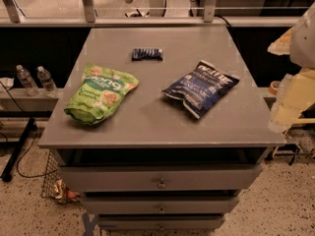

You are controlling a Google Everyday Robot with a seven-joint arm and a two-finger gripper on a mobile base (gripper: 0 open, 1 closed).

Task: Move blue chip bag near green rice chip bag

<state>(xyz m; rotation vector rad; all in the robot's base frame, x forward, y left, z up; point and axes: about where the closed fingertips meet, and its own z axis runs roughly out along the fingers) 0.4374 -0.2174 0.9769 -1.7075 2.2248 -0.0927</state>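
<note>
Resting on the right half of the grey cabinet top [157,124], the blue chip bag [199,87] lies well apart from the green rice chip bag [101,93] at left. A small dark-blue wrapped bar [147,54] lies behind them. The gripper [293,100] hangs beyond the cabinet's right edge; it is open.

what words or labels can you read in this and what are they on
green rice chip bag: large white lettering, too blurred to read.
blue chip bag: white lettering, too blurred to read.
small dark-blue bar: too small to read.
gripper, right of the table: no text.
</note>
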